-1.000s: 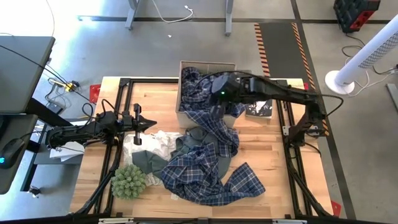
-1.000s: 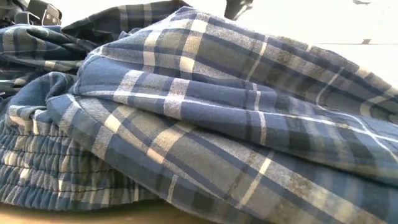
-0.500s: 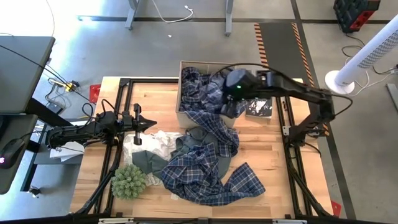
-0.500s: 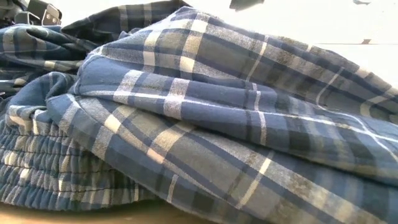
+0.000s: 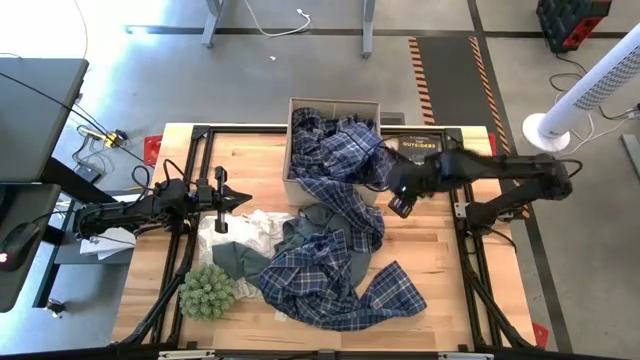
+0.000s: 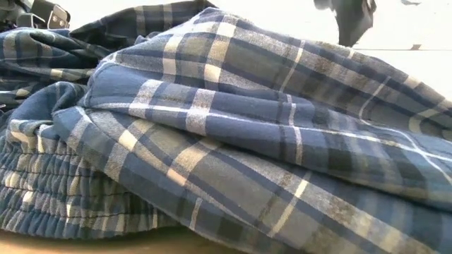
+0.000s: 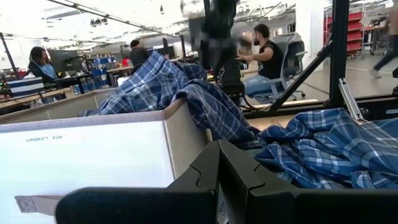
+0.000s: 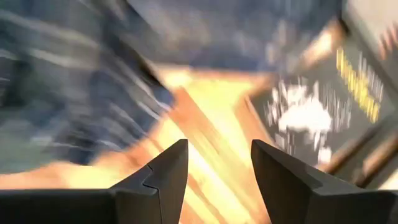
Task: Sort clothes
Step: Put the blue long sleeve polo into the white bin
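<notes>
Right gripper [image 5: 400, 203]: over bare table just beside the cardboard box's 4 o'clock corner, touching no cloth; in its wrist view the two fingers [image 8: 163, 173] stand apart with nothing between them
Left gripper [image 5: 240, 200]: at the table's 9 o'clock side, pointing toward 3 o'clock, above the white garment; its fingers [image 7: 205, 180] meet tip to tip, nothing held
Plaid garment in box [image 5: 330, 145]: blue-and-white, heaped in the cardboard box [image 5: 290, 150] at the table's 12 o'clock edge, spilling over the box's 6 o'clock wall; the left wrist view shows it draped over the box rim [image 7: 180, 106]
Plaid garment on table [image 5: 335, 280]: runs from the box toward 6 o'clock and spreads wide near the table's front edge; it fills the low view [image 6: 226, 141]
Dark green garment [image 5: 305, 235]: near the table's centre, partly under the plaid cloth
Grey garment [image 5: 238, 258]: at 7 o'clock of centre, just beside the plant ball
White garment [image 5: 255, 228]: at 9 o'clock of the dark green one, crumpled
Plant ball [image 5: 207, 292]: spiky green, at the table's 7 o'clock corner
Black book [image 5: 415, 150]: flat on the table, just beside the box at its 3 o'clock, partly covered by the right arm
Table [image 5: 250, 160]: light wood, bare between box and left arm
</notes>
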